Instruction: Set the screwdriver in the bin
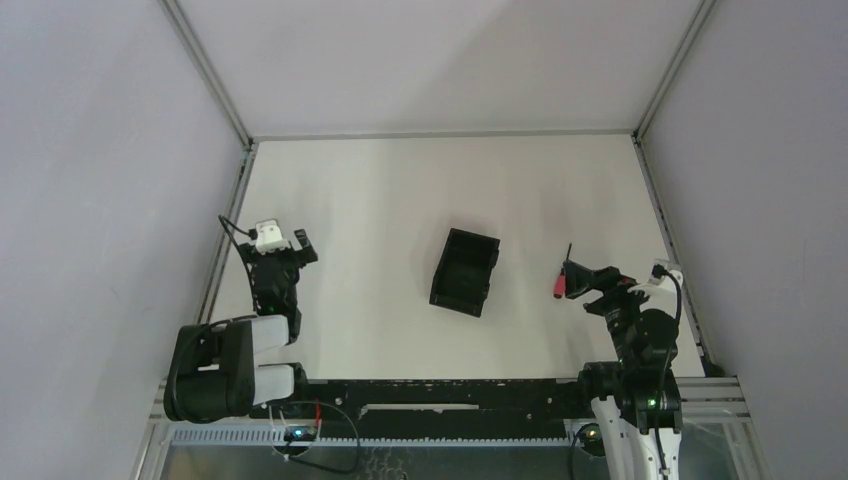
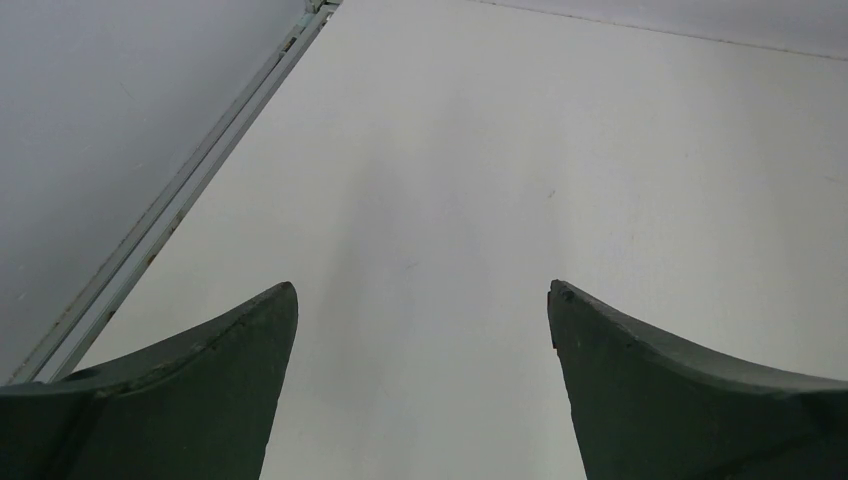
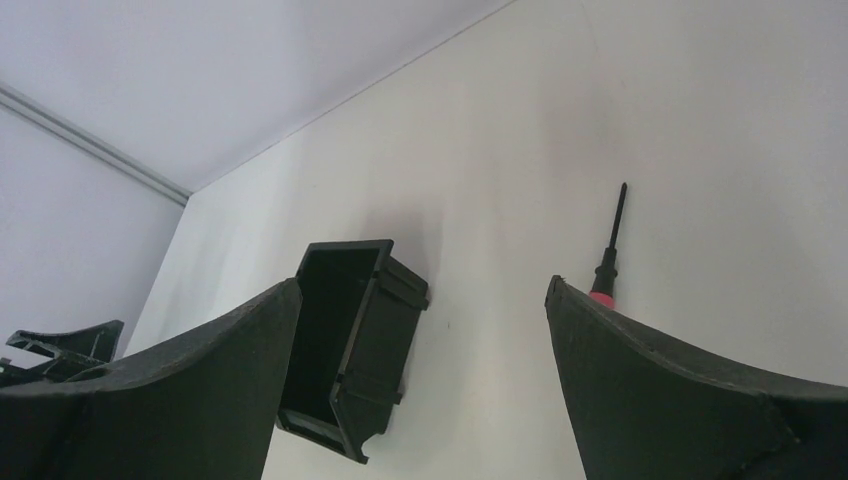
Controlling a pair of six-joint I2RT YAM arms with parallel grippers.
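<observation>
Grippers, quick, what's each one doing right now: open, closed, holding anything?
Left gripper: open, holding nothing.
Right gripper: open, holding nothing; the screwdriver lies loose, partly hidden behind one finger.

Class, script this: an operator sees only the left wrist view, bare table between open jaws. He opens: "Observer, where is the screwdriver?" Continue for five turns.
Observer: The screwdriver lies on the right side of the table, just ahead of the right gripper.
Operator: Is it gripped?
Observer: No. The right wrist view shows those jaws wide open, its handle partly hidden behind one.
Operator: And the bin?
Observer: The bin stands mid-table, left of the screwdriver, open top up.
</observation>
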